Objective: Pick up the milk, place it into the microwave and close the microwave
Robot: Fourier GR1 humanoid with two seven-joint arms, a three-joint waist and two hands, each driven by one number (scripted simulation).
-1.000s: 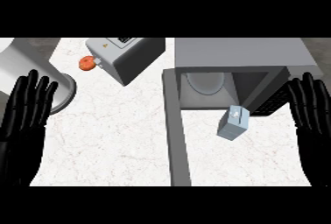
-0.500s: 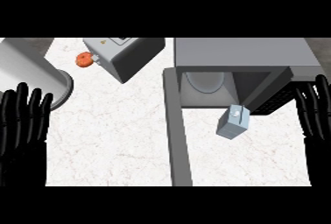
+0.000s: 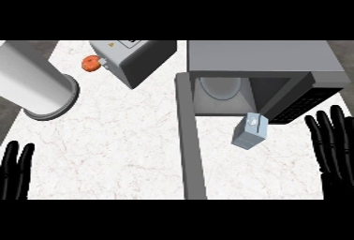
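Observation:
A pale blue milk carton (image 3: 250, 131) stands on the white counter just in front of the microwave's opening. The grey microwave (image 3: 262, 70) sits at the upper right, its door (image 3: 190, 140) swung wide open toward me along the left of the carton. A round turntable plate (image 3: 221, 87) shows inside. My right hand (image 3: 335, 145) is open at the right edge, fingers straight up, to the right of the carton and apart from it. My left hand (image 3: 15, 171) is open at the lower left edge; only its fingers show.
A large grey cylinder (image 3: 34, 84) lies at the upper left. A grey toaster-like box (image 3: 133, 58) stands at the top middle with an orange round fruit (image 3: 91, 63) next to it. The white counter (image 3: 117, 150) stretches between the hands.
Both hands have dropped toward the lower edge of the view, the left one farther. The scene has barely shifted in the view. The carton and the door stay as they were.

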